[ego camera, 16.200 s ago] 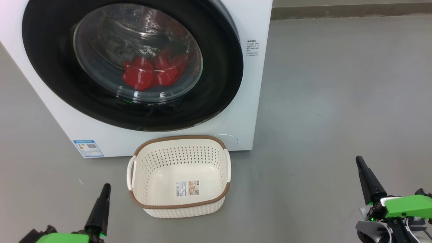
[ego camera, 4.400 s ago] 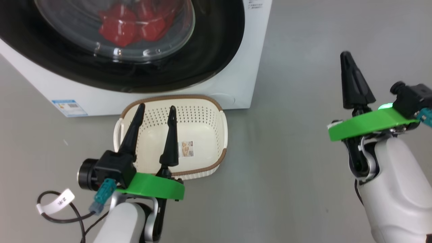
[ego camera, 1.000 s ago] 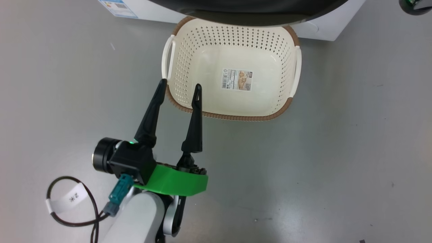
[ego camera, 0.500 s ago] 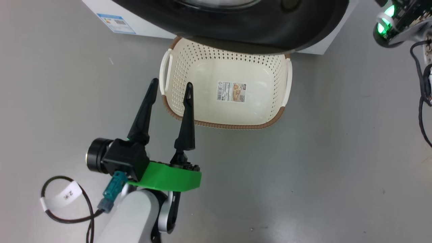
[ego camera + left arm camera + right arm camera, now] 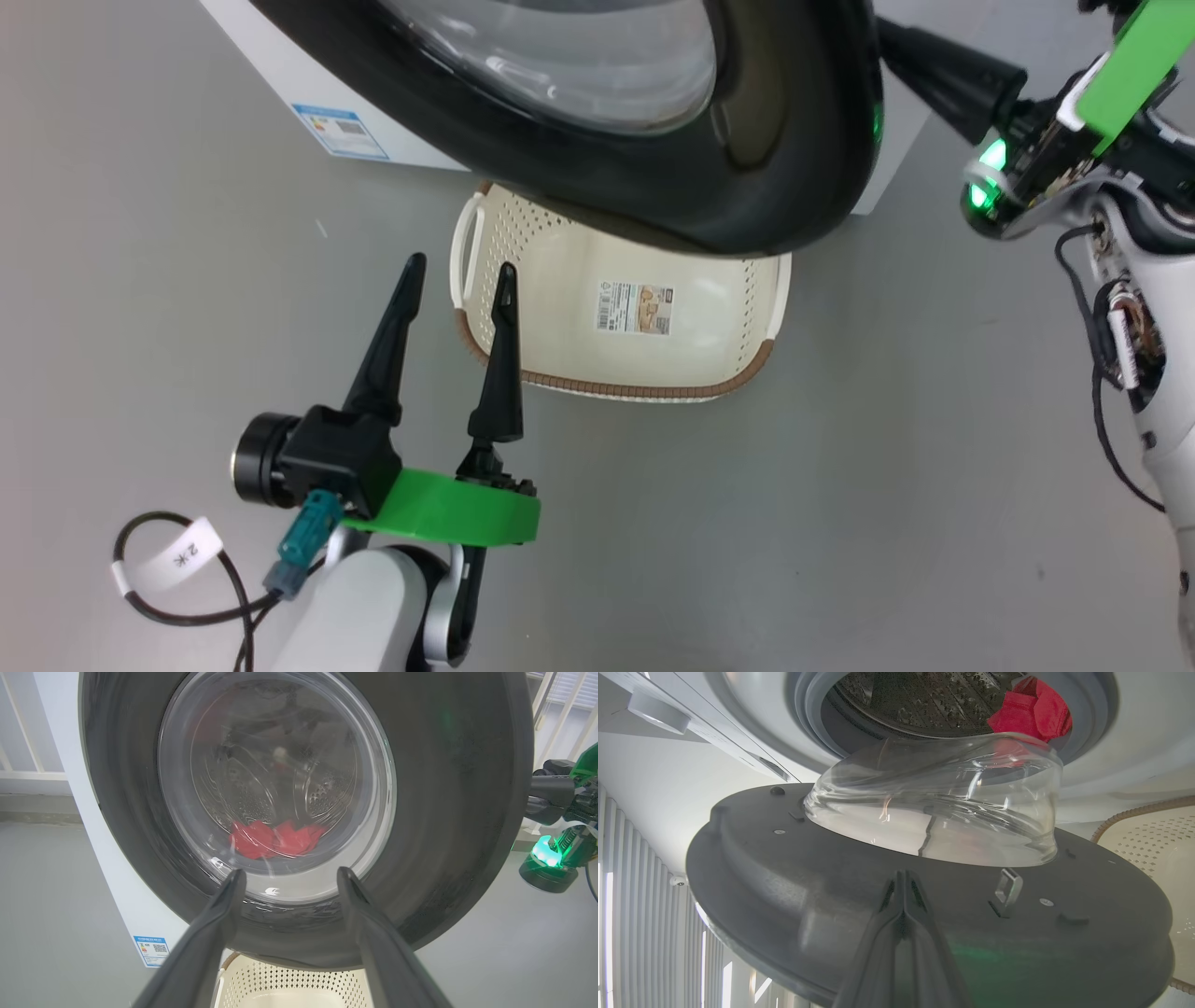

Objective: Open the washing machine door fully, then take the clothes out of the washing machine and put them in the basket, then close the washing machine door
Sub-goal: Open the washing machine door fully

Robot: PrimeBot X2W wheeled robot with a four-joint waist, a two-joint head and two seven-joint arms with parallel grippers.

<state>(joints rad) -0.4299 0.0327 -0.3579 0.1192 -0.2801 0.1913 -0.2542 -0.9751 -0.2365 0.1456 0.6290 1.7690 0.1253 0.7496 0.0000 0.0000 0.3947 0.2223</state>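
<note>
Opening step: the closed right claw (image 5: 903,882) sits against the half-open door's (image 5: 747,140) inner face; left claw (image 5: 461,266) gapes near the basket (image 5: 607,385). Next, push the door wider.

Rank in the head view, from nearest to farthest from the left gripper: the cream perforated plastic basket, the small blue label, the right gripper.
1. Cream perforated plastic basket, beside the left gripper.
2. Small blue label, upper left on the white washing machine.
3. Right gripper, far upper right.
</note>
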